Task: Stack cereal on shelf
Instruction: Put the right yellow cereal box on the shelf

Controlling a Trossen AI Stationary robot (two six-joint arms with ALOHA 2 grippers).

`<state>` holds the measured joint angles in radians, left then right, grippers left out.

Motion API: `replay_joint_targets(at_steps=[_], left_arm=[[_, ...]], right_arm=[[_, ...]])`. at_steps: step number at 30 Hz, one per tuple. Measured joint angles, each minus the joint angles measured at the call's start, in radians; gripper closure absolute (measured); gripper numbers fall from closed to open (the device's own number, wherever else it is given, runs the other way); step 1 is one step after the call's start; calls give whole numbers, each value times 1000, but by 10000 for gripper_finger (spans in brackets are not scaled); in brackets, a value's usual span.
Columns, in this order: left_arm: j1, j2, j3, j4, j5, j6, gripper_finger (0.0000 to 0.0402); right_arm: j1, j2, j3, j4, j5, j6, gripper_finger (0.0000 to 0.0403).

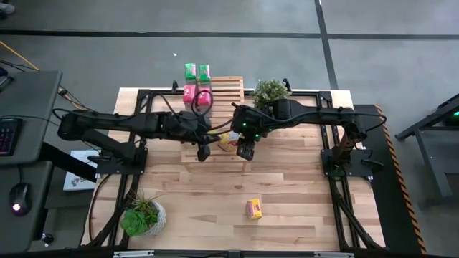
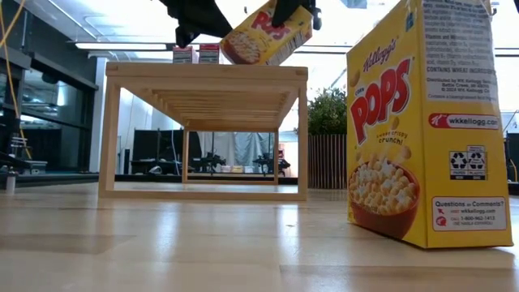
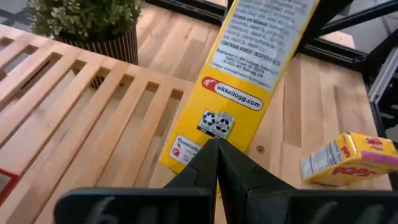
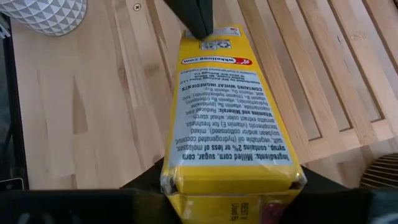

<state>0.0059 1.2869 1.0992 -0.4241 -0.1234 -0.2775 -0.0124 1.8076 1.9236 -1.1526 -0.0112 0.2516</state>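
Note:
A yellow cereal box [image 1: 228, 140] hangs tilted over the near right part of the light-wood slatted shelf [image 1: 224, 89]. My right gripper [image 1: 241, 142] is shut on its higher end. My left gripper [image 3: 215, 155] is shut, its tips at the box's lower end. Two green boxes [image 1: 197, 71] and two red/pink boxes [image 1: 196, 96] stand on the shelf's far left part. A second yellow box [image 1: 254, 208] stands on the tabletop near the front edge, and it fills the right of the low view [image 2: 422, 122]. My left gripper's shut fingertips [image 3: 214, 149] meet the box's narrow printed side near its lower end [image 3: 211, 124], coming slanted down from the table's left. It grips nothing. My right gripper pinches the box's higher end [image 4: 230, 180] between its two fingers, one on each broad face. The fingers come from the table's right side, along the box. The box is lifted clear above the shelf top, tilted with its free end lower [image 2: 235, 45].
A green plant in a slatted pot [image 1: 271, 92] stands just right of the shelf. A second plant in a white pot [image 1: 142, 217] sits at the near left. Bare tabletop lies between the shelf and the near yellow box.

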Motion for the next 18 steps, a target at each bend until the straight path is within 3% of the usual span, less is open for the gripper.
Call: replay_joint_targets(at_steps=[9, 18], left_arm=[[0, 21, 2, 0, 0, 0, 402], [0, 7, -2, -90, -20, -9, 401]], right_arm=[[1, 0, 0, 6, 8, -24, 260], [2, 5, -4, 60, 10, -25, 173]])
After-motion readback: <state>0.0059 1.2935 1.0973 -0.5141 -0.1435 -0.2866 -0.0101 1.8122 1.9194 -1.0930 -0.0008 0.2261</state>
